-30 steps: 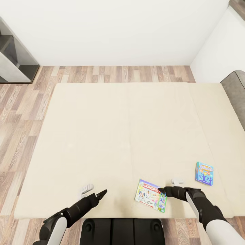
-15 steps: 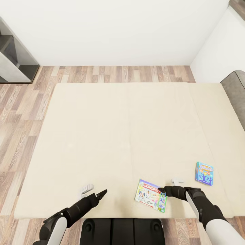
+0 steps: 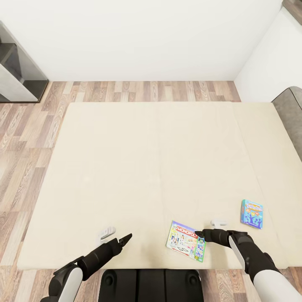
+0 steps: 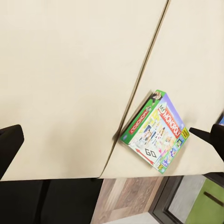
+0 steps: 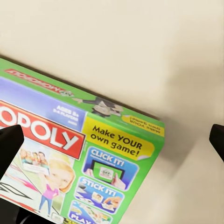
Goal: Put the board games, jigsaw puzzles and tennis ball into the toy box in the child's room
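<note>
Right gripper at the MONOPOLY box on the bed, fingers spread, nothing grasped.

MONOPOLY box [image 3: 185, 241] lies flat on the beige mattress of the bed [image 3: 159, 167], near its front edge, slightly rotated. Right gripper [image 3: 198, 232] sits at the box's right upper corner; in the right wrist view its two fingers [image 5: 10, 142] are wide apart, one over the box lid, the other over bare mattress past the box's green edge, so the box corner lies between them. Contact with the box: cannot tell. The smaller blue game box [image 3: 251, 213] lies flat further right on the mattress, well apart from the right gripper. Left gripper [image 3: 124, 240] hangs over bare mattress left of the MONOPOLY box, apart from it; its fingers [image 4: 9, 144] are spread, holding nothing.
</note>
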